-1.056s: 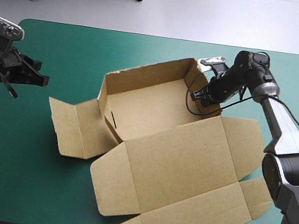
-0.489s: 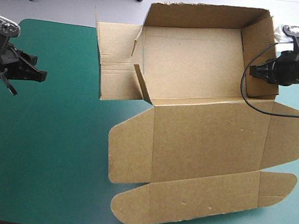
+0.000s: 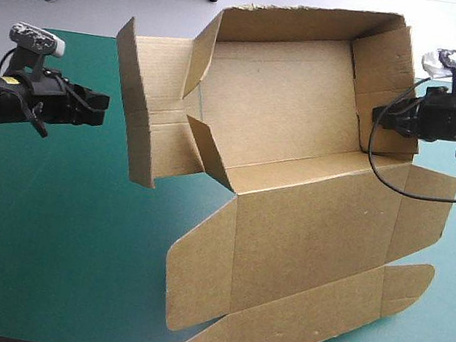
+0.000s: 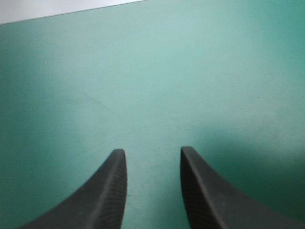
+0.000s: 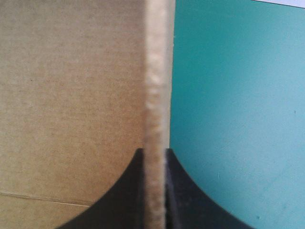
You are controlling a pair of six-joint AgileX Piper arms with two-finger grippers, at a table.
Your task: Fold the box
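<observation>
I have the box (image 3: 302,139) up off the desk (image 3: 34,244), hanging from my right pincer (image 3: 381,117), which is pinched almost closed on the box's right end wall (image 5: 156,71). In the right wrist view the board's cut edge runs straight up between the two black fingers, with brown board on one side and teal-green cover on the other. The tray part is tipped up so its open face looks back toward me. The lid (image 3: 313,237) hangs from its lower edge, sloping down toward the desk's near edge; I cannot tell whether the lid's lowest flap touches the cover. The box's long axis runs across the desk, left to right, so its unheld end points at my left pincer (image 3: 97,107). That pincer hovers over the left part of the desk with its fingers apart and nothing between them, and its wrist view shows only cover beyond them. As I judge it, the next move turns on the loose left end flap (image 3: 140,122). It splays outward from the tray part, not yet folded in, and lies just ahead of the left pincer, near but not touching. The left arm is plainly the nearer one, and the right is busy holding. I reckon a straight advance rightward would meet that flap, though a hanging box may swing away when pushed.
</observation>
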